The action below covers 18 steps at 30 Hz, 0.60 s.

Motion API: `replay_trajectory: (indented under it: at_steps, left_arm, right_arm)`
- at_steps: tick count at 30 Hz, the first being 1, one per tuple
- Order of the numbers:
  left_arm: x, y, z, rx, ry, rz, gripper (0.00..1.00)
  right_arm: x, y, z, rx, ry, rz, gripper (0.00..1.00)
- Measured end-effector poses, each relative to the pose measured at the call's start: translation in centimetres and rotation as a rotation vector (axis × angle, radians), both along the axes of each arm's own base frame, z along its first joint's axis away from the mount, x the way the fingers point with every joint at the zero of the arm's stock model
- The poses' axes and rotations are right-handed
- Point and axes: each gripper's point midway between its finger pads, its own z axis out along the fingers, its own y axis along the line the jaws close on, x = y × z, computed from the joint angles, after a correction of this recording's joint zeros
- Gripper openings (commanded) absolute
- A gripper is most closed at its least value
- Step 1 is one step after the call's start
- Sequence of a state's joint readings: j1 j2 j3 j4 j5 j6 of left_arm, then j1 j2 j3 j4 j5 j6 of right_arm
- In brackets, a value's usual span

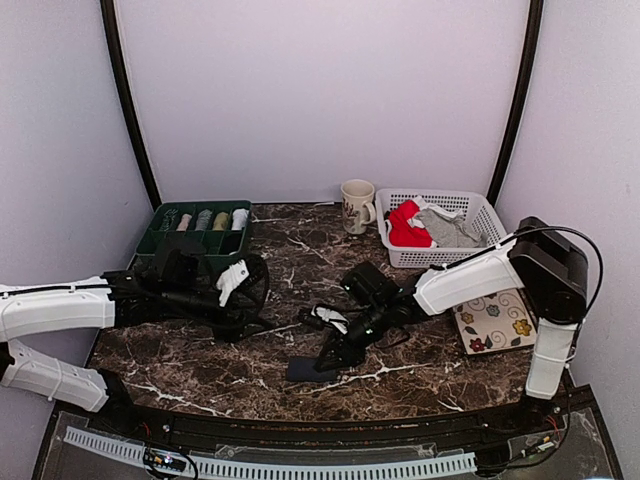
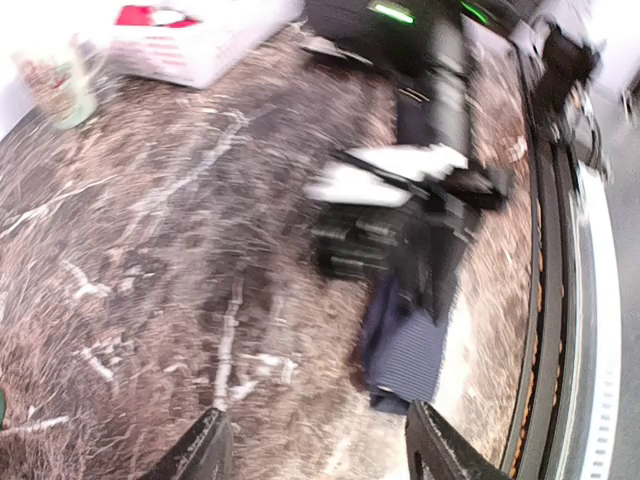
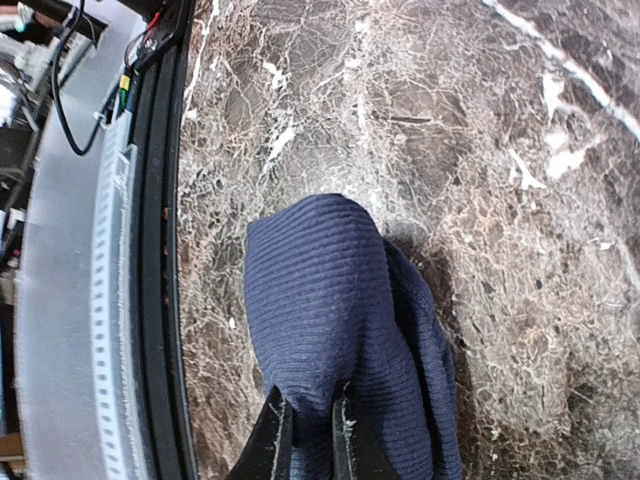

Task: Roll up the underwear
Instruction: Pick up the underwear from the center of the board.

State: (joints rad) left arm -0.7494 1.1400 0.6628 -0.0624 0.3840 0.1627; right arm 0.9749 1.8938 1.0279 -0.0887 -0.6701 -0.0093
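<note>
Closest to the arm bases, the dark navy ribbed cloth underwear is lying partly bunched on the brown white-veined marble table, near its front edge. The right gripper is reaching down and leftward onto this garment. Its two fingers are pinching together on a fold of the navy cloth, one end of which is rising into the fingertips while the remainder is resting on the marble. Further left, and well apart from the garment, the left gripper is moving well above the table with its fingers standing wide apart; the left wrist view is motion-blurred. To the right, beside the right arm, a square floral-patterned tile is lying flat. Toward the back left, a dark green compartmented plastic tray is holding a row of rolled cloths. At the back centre, a cream ceramic mug is standing upright, just beside a white slotted plastic basket. Inside the basket, a red garment with white trim is lying against a light grey garment.
</note>
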Motion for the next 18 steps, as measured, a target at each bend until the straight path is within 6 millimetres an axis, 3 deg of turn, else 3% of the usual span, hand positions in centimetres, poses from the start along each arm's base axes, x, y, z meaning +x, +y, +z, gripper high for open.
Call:
replay_trajectory:
  at_steps: [7, 14, 18]
  left_arm:
    - [-5.4, -2.7, -3.0, 0.182, -0.149, -0.194, 0.62]
    - [-7.4, -4.4, -7.1, 0.347, -0.250, -0.325, 0.63]
    - [-7.5, -6.0, -8.7, 0.415, -0.309, -0.390, 0.63]
  right_arm:
    - [0.4, -0.1, 0.0, -0.003, 0.114, -0.018, 0.00]
    - [0.6, 0.0, -0.1, -0.006, 0.205, -0.019, 0.00]
    - [0.7, 0.0, -0.1, -0.006, 0.248, -0.015, 0.00]
